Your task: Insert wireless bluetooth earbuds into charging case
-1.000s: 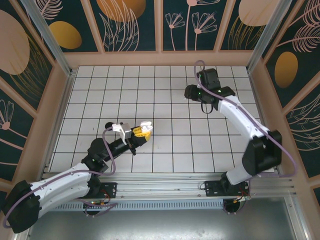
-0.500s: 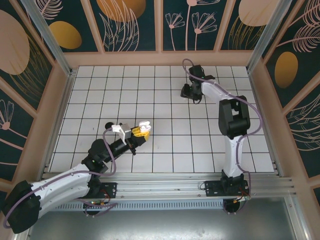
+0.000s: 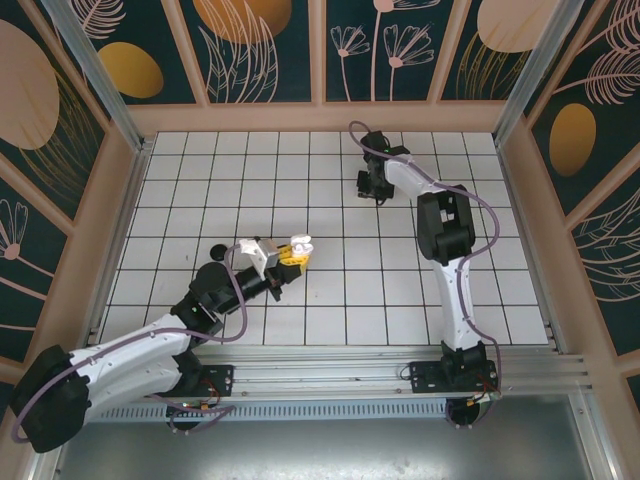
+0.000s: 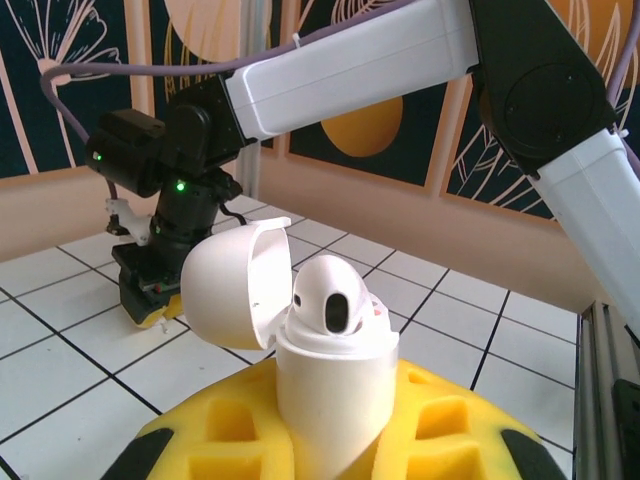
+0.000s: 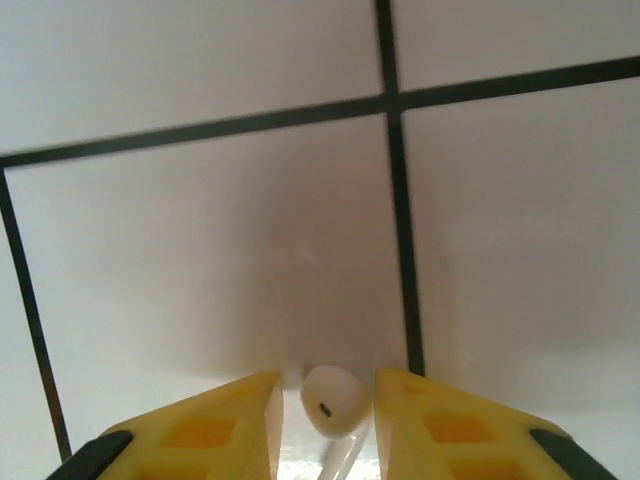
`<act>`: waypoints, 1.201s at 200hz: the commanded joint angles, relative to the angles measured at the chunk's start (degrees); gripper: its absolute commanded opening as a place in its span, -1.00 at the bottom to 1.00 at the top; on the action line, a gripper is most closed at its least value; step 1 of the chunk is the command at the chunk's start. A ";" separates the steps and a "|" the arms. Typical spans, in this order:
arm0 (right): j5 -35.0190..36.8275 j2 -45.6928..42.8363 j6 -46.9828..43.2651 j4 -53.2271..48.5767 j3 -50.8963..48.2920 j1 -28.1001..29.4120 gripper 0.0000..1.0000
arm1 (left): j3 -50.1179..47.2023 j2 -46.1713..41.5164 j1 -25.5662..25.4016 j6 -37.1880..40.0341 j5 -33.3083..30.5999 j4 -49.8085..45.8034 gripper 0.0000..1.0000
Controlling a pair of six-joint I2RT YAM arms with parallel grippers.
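L jaws: clamped on open white charging case [image 4: 335, 385], one white earbud [image 4: 330, 300] seated inside. R jaws: apart, straddling 2nd white earbud [image 5: 333, 400] lying on tiled table [image 5: 200, 250].

The white charging case [image 4: 335, 390] is standing upright between the jaws of the left gripper [image 4: 330, 440], which are clamping its lower body from both sides. Its rounded lid [image 4: 232, 288] is hanging open, tilted back to one side above the jaws. One white earbud [image 4: 330, 297] is sitting in the case, its head poking above the rim and showing a dark oval opening. A second white earbud [image 5: 335, 400] is lying on the tile [image 5: 200, 250] between the jaws of the right gripper [image 5: 325, 420], head pointing away from them, stem running back between them. Whether those jaws are pinching it is unclear.
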 commanded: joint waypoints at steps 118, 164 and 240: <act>-7.84 -25.78 -2.70 16.81 -29.75 8.17 -0.74 | -3.08 -6.43 0.01 -2.79 -1.18 -0.71 -1.00; -7.35 -34.21 -2.47 18.85 -40.31 10.28 -0.73 | -4.94 -10.19 0.01 -5.49 -2.39 -2.26 -1.00; -5.56 -34.60 -4.63 21.61 -51.48 19.88 -0.73 | -8.60 -18.69 0.01 -8.12 -4.96 -6.09 -1.00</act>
